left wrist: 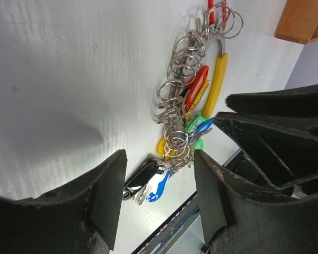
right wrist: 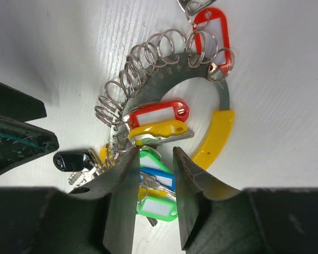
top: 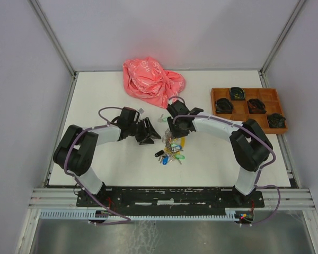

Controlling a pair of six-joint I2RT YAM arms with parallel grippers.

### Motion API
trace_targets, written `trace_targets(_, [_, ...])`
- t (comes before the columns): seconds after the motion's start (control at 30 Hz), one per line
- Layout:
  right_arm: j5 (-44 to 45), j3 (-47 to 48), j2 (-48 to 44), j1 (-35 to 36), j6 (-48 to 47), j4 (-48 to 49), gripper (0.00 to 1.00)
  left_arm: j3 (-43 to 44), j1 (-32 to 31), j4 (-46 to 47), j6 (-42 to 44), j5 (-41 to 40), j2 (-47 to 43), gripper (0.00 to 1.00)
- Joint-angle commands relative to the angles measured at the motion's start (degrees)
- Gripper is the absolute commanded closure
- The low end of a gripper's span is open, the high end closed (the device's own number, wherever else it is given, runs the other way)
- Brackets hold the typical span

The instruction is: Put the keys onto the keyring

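Observation:
The keyring (right wrist: 164,74) is a grey arc with a yellow grip (right wrist: 214,137), strung with several small split rings, lying flat on the white table. Keys with coloured tags are bunched on it: red (right wrist: 159,112), yellow (right wrist: 159,128), blue (right wrist: 161,179) and green (right wrist: 158,207). Another red-tagged key (right wrist: 212,32) lies at the arc's end, and I cannot tell whether it is threaded. My right gripper (right wrist: 155,156) hovers over the green and blue tags, jaws apart, gripping nothing. My left gripper (left wrist: 159,196) stands partly open just left of the bunch (top: 174,150), near a black fob (left wrist: 143,177).
A crumpled red bag (top: 151,82) lies at the back of the table. A wooden compartment tray (top: 218,95) with dark items stands at the right. A small pale green thing (top: 160,119) rests on the table between the two grippers.

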Motion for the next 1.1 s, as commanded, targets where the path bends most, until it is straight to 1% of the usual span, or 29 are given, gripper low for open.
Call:
trace_targets(0.0, [2.3,5.9,-0.1,-0.2,-1.2,-4.2,0.57,1.9,0.1,-1.7,3.2,-1.8,-2.3,0.39])
trace_targets(0.13, [0.3,8.8,2.9,-0.2,-0.9,-5.6,0.49,1.4,1.0,-1.7,3.3,-1.7,-2.9,0.39])
trace_targets(0.3, [-1.1,11.6,6.7,0.0,-0.1,-6.9,0.46,0.3,2.7,-1.9,3.8,-1.0,-3.6,0.39])
trace_targets(0.4, [-1.2,13.2,9.0,0.4,0.1,-7.8,0.4,-0.6,3.5,-1.7,3.9,-0.6,-4.0,0.39])
trace_targets(0.6, [-0.6,15.7,13.1,1.5,0.0,-8.2,0.38,-1.6,4.5,-1.7,4.5,-0.3,-4.4,0.39])
trace_targets(0.83, [-0.2,18.0,17.0,3.3,-1.0,-9.5,0.4,-1.9,4.8,-1.8,4.8,-0.1,-4.2,0.39])
trace_targets(0.93, [-1.7,18.8,16.9,3.6,-1.7,-9.5,0.47,-1.9,4.7,-1.7,4.7,0.0,-4.1,0.39])
trace_targets(1.07, [-5.3,18.1,14.6,3.6,-2.6,-7.0,0.57,-1.8,4.8,-1.1,4.1,0.7,-4.3,0.39])
